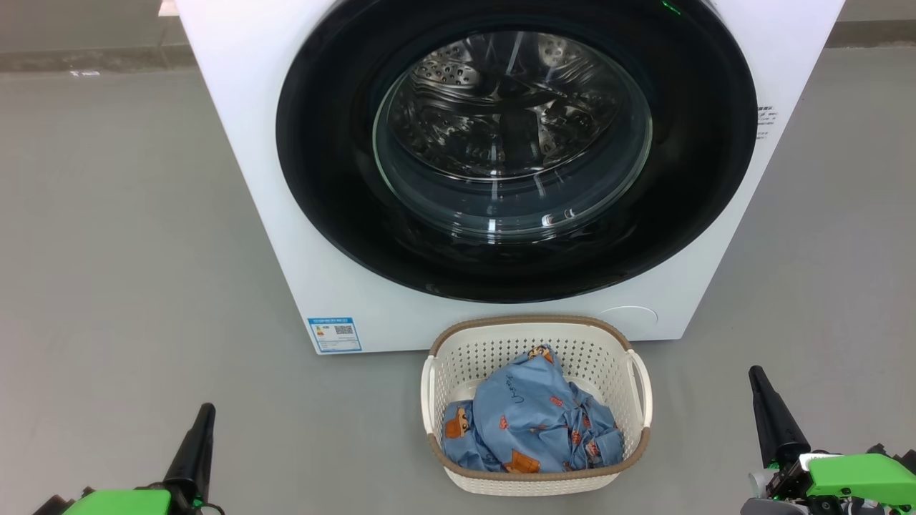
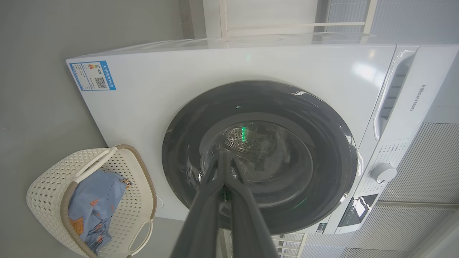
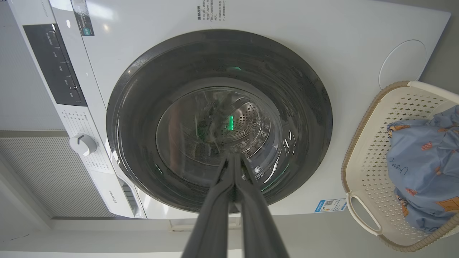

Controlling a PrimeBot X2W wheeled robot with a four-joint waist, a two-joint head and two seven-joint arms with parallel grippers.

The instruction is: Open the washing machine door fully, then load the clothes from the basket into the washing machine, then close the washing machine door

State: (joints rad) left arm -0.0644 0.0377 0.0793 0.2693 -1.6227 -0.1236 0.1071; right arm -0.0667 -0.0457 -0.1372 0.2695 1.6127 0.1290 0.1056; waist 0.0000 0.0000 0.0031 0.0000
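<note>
Left claw (image 1: 206,413) and right claw (image 1: 758,378): both pinched shut, empty, well short of washing machine (image 1: 236,121), one each side. Basket (image 1: 494,350) on floor just before washing machine front, clothes (image 1: 533,425) heaped inside. Washing machine door (image 1: 322,157) closed flush against washing machine. Step in hand: opening door, not yet begun. Next move likely calls for claw hooking door rim edge, pulling outward.

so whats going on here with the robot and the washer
A two-armed robot faces a white washing machine whose round black-rimmed door is closed. A cream basket stands on the floor right in front of it, with the blue printed clothes piled inside. The left gripper and the right gripper are both shut, hold nothing, and sit low at either side, short of the machine. No step of the laundry job is done yet.
</note>
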